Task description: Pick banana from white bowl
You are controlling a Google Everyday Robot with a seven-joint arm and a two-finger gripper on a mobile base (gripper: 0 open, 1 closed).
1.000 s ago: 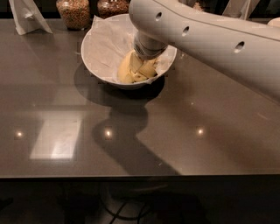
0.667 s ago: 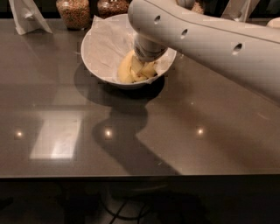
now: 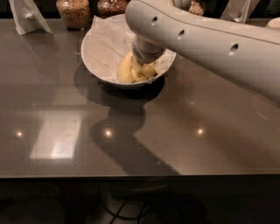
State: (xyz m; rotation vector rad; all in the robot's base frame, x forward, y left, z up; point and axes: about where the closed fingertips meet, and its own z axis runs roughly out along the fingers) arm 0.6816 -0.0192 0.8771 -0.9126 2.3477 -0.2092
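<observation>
The white bowl (image 3: pixel 103 52) with crinkled paper lining stands at the back middle of the dark table. A pale yellow banana (image 3: pixel 127 70) lies in its front right part. My gripper (image 3: pixel 142 65) reaches down into the bowl right on the banana, at the end of the big white arm (image 3: pixel 205 39) that comes in from the right. The wrist hides the gripper's tip and part of the banana.
Two glass jars of grains (image 3: pixel 73 11) stand behind the bowl at the table's back edge. A white paper item (image 3: pixel 27 15) stands at the back left, another (image 3: pixel 238 9) at the back right. The dark glossy table (image 3: pixel 131 140) stretches toward the front edge.
The arm has hardly moved; the gripper stays down in the bowl at the banana.
</observation>
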